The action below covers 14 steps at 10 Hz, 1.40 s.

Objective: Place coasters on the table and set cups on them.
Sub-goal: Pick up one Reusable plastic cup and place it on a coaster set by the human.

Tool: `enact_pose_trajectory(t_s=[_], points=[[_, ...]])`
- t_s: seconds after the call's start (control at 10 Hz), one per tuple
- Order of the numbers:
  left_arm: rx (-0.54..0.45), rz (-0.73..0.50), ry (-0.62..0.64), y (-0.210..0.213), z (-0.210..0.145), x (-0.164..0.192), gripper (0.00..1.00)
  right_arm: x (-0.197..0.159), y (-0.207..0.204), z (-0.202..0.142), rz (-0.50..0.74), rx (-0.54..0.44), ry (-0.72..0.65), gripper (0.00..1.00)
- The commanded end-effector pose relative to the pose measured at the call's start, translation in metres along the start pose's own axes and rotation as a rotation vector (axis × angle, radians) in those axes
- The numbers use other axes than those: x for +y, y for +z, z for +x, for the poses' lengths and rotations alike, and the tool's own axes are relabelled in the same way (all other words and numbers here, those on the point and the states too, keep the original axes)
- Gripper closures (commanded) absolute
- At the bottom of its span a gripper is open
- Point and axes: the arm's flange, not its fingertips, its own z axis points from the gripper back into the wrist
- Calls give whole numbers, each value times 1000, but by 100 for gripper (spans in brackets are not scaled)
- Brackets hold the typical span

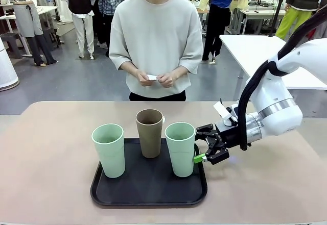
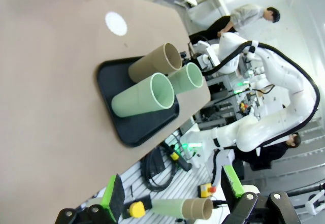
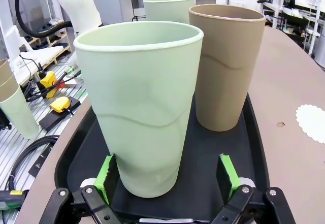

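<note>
Cups (image 1: 149, 114) stand upright on a black tray (image 1: 148, 193) at the lower middle of the front view, on the beige table (image 1: 46, 158): the left pale green cup (image 1: 109, 151), the brown cup (image 1: 149, 135) behind, and the right pale green cup (image 1: 180, 148). The right gripper (image 1: 199, 144) has its jaws spread wide either side of the right pale green cup's lower half, not clamped on it, and the left gripper (image 2: 171, 181) gapes wide, holding nothing. One lacy white coaster (image 2: 116, 23) lies bare on the table, upper left in the left wrist view.
</note>
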Motion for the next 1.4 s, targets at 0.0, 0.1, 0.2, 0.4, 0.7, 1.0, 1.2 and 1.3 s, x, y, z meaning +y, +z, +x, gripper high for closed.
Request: enact_pose_trajectory(t_s=[0.0, 0.1, 0.2, 0.4, 0.7, 1.0, 1.2, 1.3], points=[[-2, -14, -1, 2, -1, -1, 0, -4, -5, -2, 8, -2, -27, 0], [-2, -14, -1, 2, -1, -1, 0, -1, -6, -2, 19, -3, -31, 0], [-2, -14, -1, 2, -1, -1, 0, 2, -7, -2, 26, -3, -33, 0], [-2, -14, -1, 2, -1, -1, 0, 4, -10, -2, 35, -6, -39, 0], [-2, -14, -1, 2, -1, -1, 0, 9, -11, -3, 49, -1, -53, 0], [-2, -14, -1, 2, -1, -1, 0, 19, -21, -2, 78, 6, -57, 0], [-2, -14, -1, 2, -1, -1, 0, 17, -22, -2, 76, 1, -51, 0], [-2, -14, -1, 2, -1, -1, 0, 17, -24, -2, 79, -7, -53, 0]])
